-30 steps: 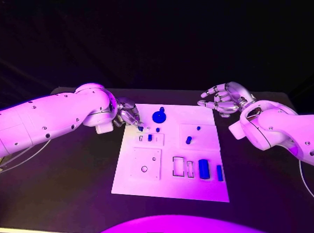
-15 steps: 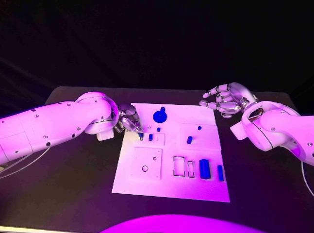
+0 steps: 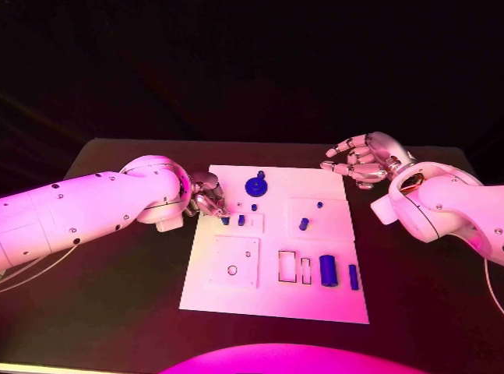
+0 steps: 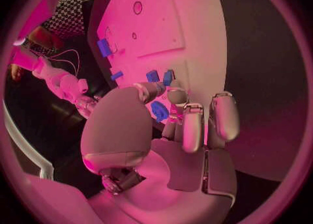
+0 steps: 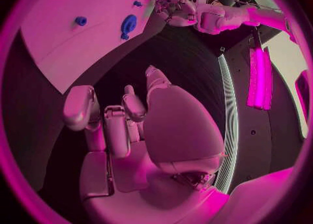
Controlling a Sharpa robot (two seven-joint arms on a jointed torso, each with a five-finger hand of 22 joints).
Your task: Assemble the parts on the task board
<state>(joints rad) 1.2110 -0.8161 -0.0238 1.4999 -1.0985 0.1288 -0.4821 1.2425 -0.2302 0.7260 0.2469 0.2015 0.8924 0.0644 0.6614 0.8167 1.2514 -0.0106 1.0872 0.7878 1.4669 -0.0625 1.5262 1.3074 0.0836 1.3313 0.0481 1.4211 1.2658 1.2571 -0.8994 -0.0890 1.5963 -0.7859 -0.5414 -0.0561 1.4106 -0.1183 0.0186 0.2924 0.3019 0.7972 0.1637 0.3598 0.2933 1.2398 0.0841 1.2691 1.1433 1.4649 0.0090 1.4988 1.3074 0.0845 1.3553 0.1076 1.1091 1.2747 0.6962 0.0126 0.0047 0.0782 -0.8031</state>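
My left hand (image 3: 205, 195) sits left of centre in the head view, at the left edge of the task board (image 3: 276, 300), its fingers (image 4: 192, 127) curled down over the board's upper left corner beside two small blue parts (image 3: 233, 220); whether they pinch anything I cannot tell. The white board lies in the middle of the black table (image 3: 106, 296). On it, toward the top, is a round blue part (image 3: 255, 186), right of that two small blue pegs (image 3: 304, 224), and in the lower right a blue block (image 3: 328, 269) and a slim blue bar (image 3: 353, 276) beside empty rectangular slots. At the upper right, my right hand (image 3: 358, 160) hovers off the board's top right corner, fingers (image 5: 81, 107) loosely apart and holding nothing.
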